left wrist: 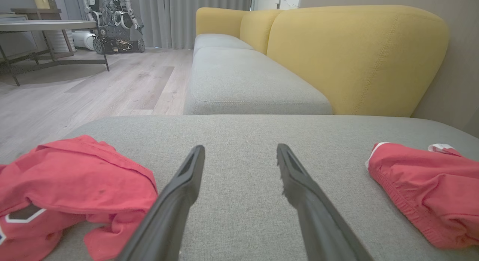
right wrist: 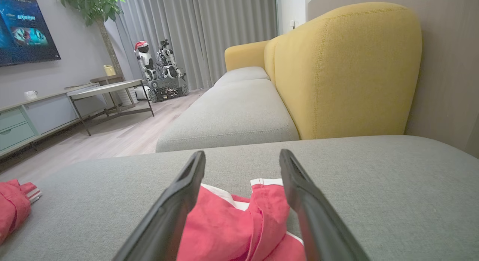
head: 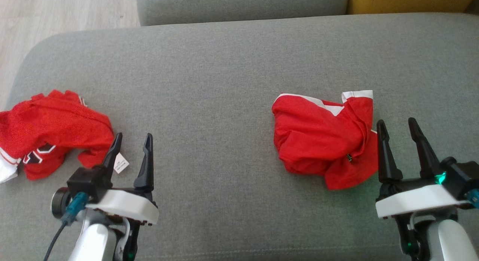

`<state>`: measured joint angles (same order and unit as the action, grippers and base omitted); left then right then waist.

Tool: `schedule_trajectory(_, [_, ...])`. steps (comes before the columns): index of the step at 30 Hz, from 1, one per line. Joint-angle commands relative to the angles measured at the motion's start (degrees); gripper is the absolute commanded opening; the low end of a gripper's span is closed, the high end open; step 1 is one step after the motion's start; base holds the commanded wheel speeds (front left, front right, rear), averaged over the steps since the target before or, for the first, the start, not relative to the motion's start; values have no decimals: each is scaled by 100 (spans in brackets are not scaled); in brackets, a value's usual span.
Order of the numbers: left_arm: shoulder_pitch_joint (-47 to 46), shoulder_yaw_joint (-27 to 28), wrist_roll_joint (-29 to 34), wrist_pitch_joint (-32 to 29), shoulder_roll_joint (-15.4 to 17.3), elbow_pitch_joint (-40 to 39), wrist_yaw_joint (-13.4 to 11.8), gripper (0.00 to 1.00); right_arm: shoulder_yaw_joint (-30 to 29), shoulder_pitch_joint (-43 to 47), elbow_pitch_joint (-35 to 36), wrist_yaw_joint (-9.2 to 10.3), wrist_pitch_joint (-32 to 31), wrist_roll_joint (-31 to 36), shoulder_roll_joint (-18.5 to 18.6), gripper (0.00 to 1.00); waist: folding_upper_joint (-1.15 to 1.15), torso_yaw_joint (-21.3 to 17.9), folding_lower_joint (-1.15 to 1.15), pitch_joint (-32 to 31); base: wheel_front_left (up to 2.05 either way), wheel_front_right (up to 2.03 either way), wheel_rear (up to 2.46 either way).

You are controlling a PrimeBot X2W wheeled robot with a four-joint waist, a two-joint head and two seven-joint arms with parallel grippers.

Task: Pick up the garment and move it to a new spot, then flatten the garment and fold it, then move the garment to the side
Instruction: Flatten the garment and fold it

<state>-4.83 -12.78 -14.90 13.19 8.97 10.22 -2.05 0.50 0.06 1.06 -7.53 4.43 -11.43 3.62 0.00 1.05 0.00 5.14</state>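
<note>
Both pincers stand apart and hold nothing, so I judge that the first step, the pick-up, is not yet begun. The garment (head: 52, 122) lies crumpled at the left end of the grey sofa seat (head: 224, 85), with part of its black print (head: 37, 156) showing low on the heap and its white tag (head: 121, 163) lying on the cushion at the near edge. My left pincer (head: 134, 135) is just beside it, the outer finger near the tag; I cannot tell if it touches the cloth. The left arm is the natural one for this grasp. I would move it to the left until the open jaws stand over the thick red fold at the top of the heap, then come down and close there. I would not close on the tag or on a thin hem, because a single layer may slip out when I lift. The cloth looks soft and loose, so I would lift slowly and watch that the whole shirt comes free before I carry it toward the open middle of the seat. My right pincer (head: 396, 122) points at the other red piece (head: 318, 141), which lies between its fingers in the wrist view. That piece is not the one to take, so I would keep this arm quiet and away from it.
</note>
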Motion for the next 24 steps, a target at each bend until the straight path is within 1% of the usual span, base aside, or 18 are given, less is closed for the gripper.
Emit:
schedule_trajectory(1, [-194, 154, -37, 2, 128, -217, -47, 100, 101, -116, 169, 4, -20, 22, -7, 100, 0, -4, 0, 1, 0, 0, 0])
schedule_trajectory(4, [-227, 133, -46, -3, 135, -226, -41, 100, 94, -125, 159, 4, -42, 25, -13, 100, 0, -13, 0, 26, 0, 0, 0])
schedule_trajectory(8, [-509, -7, -101, -108, 73, -236, 101, 100, 104, -188, 192, 4, -77, 20, -22, 100, 0, -23, 0, 159, 0, 0, 0])
schedule_trajectory(9, [-509, -7, -101, -108, 73, -236, 101, 100, 104, -188, 192, 4, -77, 20, -22, 100, 0, -23, 0, 159, 0, 0, 0])
schedule_trajectory(13, [-1116, -305, -138, -339, -104, -96, 354, 100, 138, -336, 225, 4, -109, 13, -26, 100, 0, -86, 0, 400, 0, 0, 0])
schedule_trajectory(19, [-2182, -795, -407, -731, -473, 574, 641, 100, 225, -580, 229, 4, -99, -23, -31, 100, 0, -327, 0, 812, 0, 0, 0])
schedule_trajectory(24, [-2795, -1361, -697, -980, -587, 1480, 796, 100, 381, -764, 132, 4, -43, -89, -38, 100, 0, -632, 0, 1027, 0, 0, 0])
